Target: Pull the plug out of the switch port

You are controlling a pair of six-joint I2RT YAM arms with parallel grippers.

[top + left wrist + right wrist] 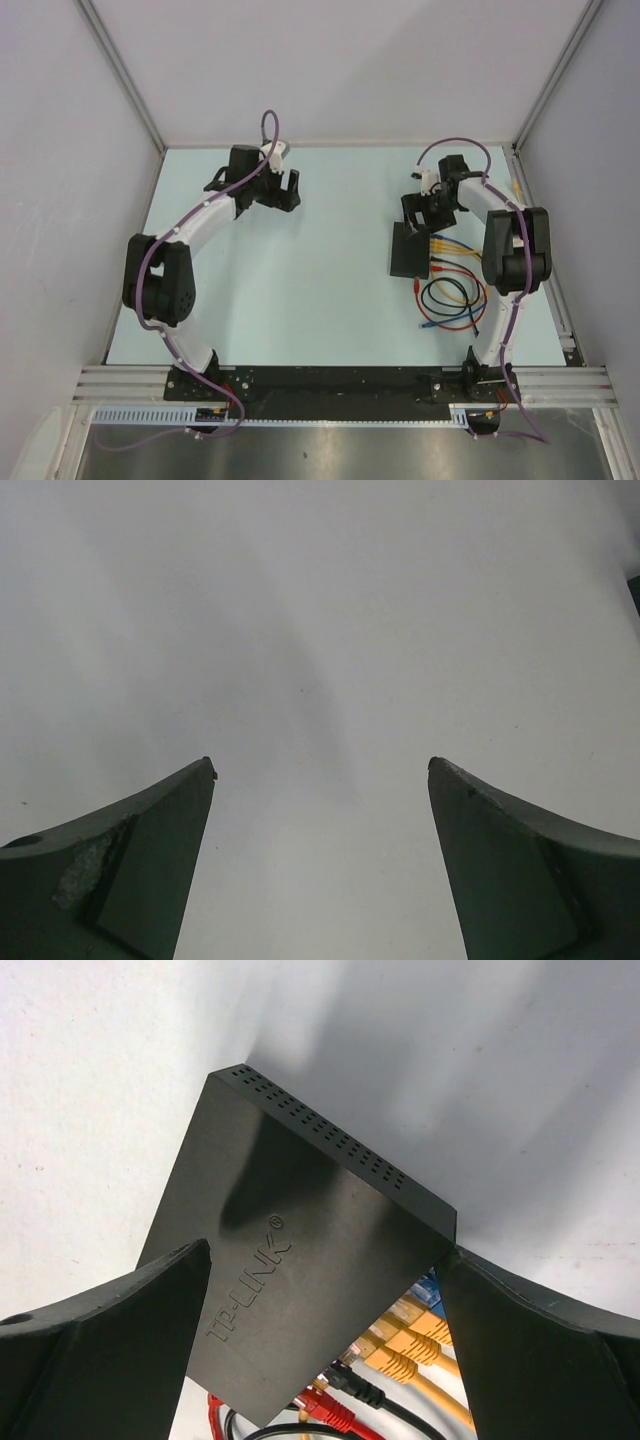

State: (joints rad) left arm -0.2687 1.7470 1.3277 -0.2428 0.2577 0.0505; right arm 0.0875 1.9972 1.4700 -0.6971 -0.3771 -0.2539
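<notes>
The switch is a flat matte-black box on the right part of the table. In the right wrist view the switch fills the middle, with several plugs in its near edge: a blue plug, orange plugs, a black plug and a red plug. My right gripper is open, hovering just above the switch with a finger on each side. My left gripper is open and empty at the far left, over bare table.
Coiled cables in orange, black, red and blue lie on the table right of the switch, under my right arm. White walls enclose the table on three sides. A metal rail runs along the near edge.
</notes>
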